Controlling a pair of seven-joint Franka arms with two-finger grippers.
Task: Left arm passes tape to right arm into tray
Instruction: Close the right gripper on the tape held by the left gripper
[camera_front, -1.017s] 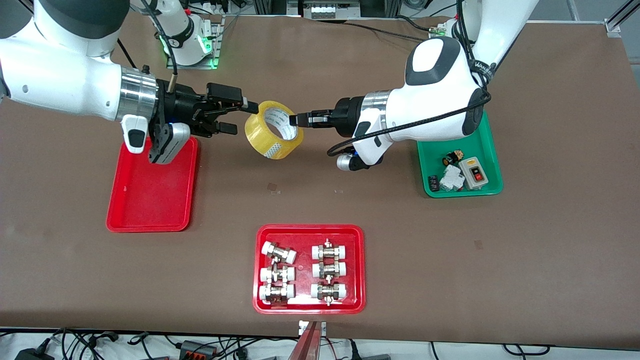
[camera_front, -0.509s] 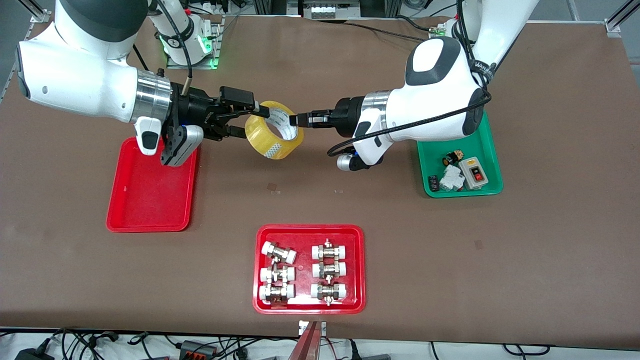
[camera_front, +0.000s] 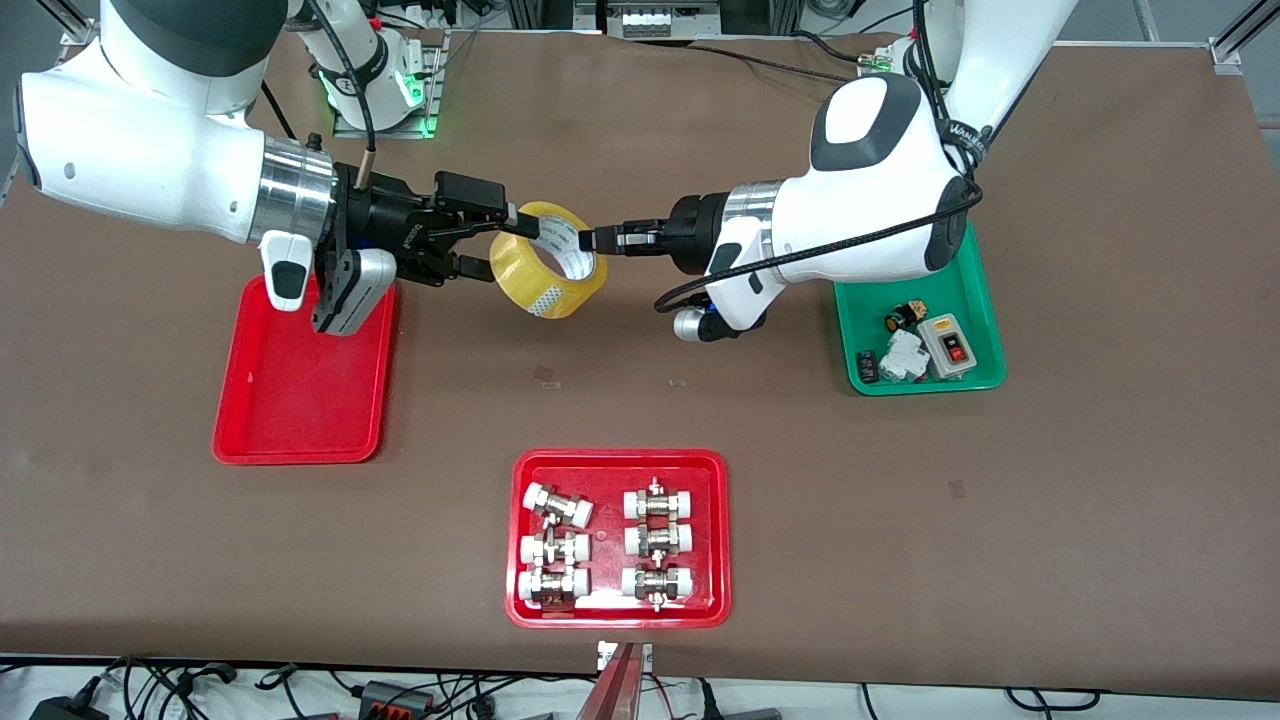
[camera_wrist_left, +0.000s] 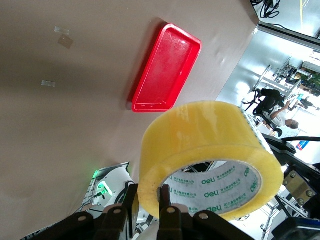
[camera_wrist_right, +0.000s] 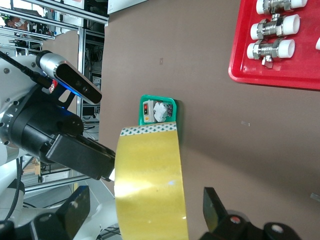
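Left gripper (camera_front: 592, 239) grasps the packing tape roll (camera_front: 548, 259) mid-air over the counter (camera_front: 700, 400); right gripper (camera_front: 490, 240), fingers spread, straddles it

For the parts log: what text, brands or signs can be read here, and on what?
"deli": green print repeated inside the core of the tape, held by the left tool.
"WAN...": cable sleeve on the left arm, the rest unreadable.
Switch box in the green tray: markings too small.
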